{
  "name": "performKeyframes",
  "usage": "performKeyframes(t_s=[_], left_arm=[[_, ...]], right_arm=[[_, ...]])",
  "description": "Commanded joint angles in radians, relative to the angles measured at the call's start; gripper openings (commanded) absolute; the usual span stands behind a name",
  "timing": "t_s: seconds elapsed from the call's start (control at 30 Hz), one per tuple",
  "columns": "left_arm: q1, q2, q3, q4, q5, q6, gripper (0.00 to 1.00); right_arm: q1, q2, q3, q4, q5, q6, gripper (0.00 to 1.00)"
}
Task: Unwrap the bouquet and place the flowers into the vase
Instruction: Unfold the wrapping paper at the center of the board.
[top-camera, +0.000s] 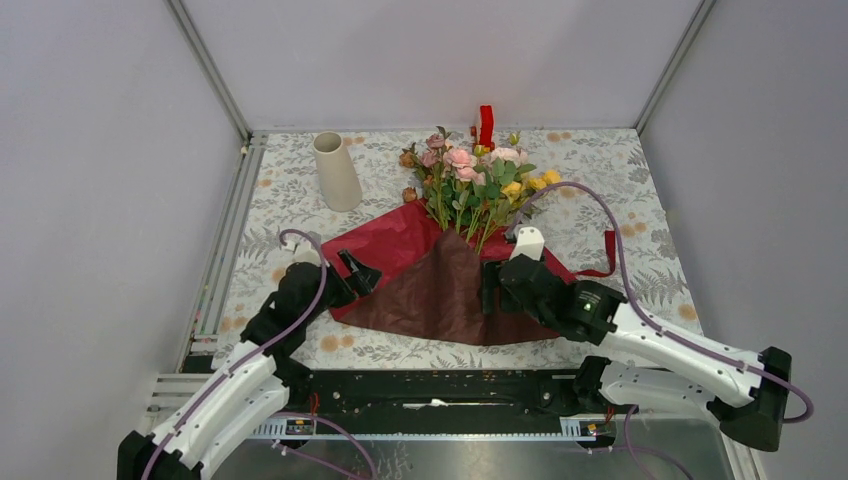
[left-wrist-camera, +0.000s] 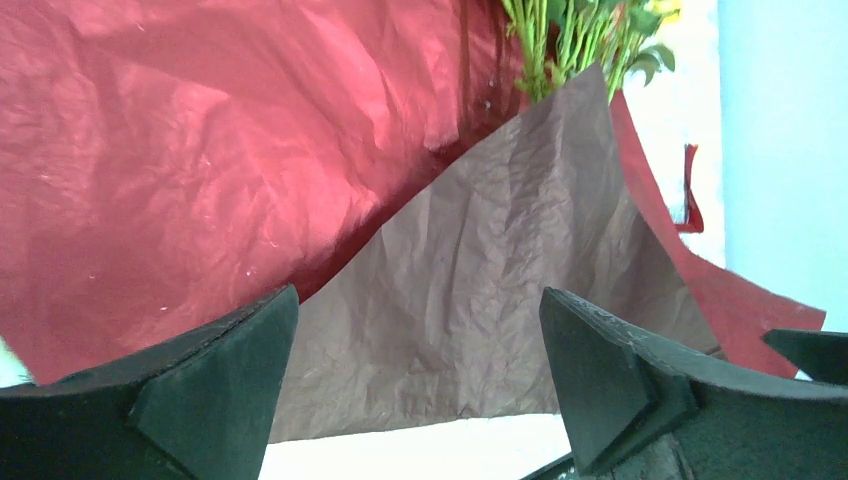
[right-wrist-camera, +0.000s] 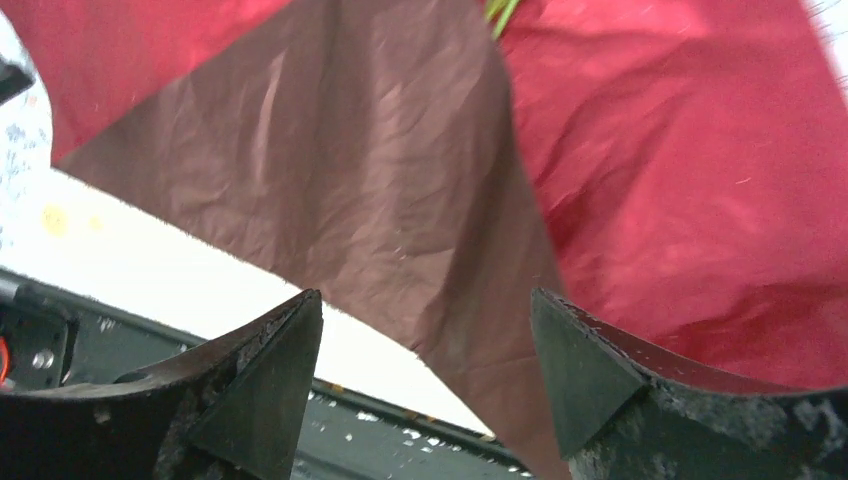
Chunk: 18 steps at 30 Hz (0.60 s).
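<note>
Two grippers: we see the black left gripper and the black right gripper both low at the dark red crinkled wrapping paper, one on each side of it.
Left hand: it sits at the paper's left edge. From its wrist camera the left gripper has its jaws spread wide, released, with nothing between them and the sheet lying beyond.
Right hand: it hangs over the paper's right half. From its wrist camera the right gripper also has its jaws well apart, and we see no fold pinched in them.
Paper: the wrapping paper lies opened out on the grey-and-orange floral tablecloth, with its glossy red face up at left and right.
Flap: a dull brown triangular flap of the paper is folded over its middle, with the point toward the paper's far edge.
Flowers: the bunch of pink, peach, yellow and brown artificial flowers lies on the paper. The heads reach past the paper's far edge, and the green stems run in under the flap's point.
Vase: the tall cream-white tapered vase stands upright beyond the paper's far left corner, apart from the paper and the blooms.
Ribbon: a thin red ribbon lies on the cloth at the paper's right corner.
Block: a small red and yellow block stands beyond the paper's far edge, just behind the flower heads.
</note>
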Motion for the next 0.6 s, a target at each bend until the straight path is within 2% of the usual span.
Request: performKeyframes(t_s=[0.0,0.1,0.3,0.57], left_arm=[[-0.015,0.080,-0.026,0.148,0.131,-0.013,0.97],[-0.044,0.120,-0.059,0.214,0.145,-0.030,0.97],[-0.038,0.168,-0.151,0.284,0.144,-0.074,0.99],[0.001,0.092,-0.209,0.227,0.095,-0.101,0.99]], right_arm=[[-0.003,0.058,-0.059,0.089,-0.222,0.127,0.81],[-0.003,0.096,-0.103,0.112,-0.267,0.174,0.80],[-0.041,0.148,-0.185,0.077,-0.240,0.283,0.80],[-0.157,0.134,-0.321,0.077,-0.246,0.365,0.85]])
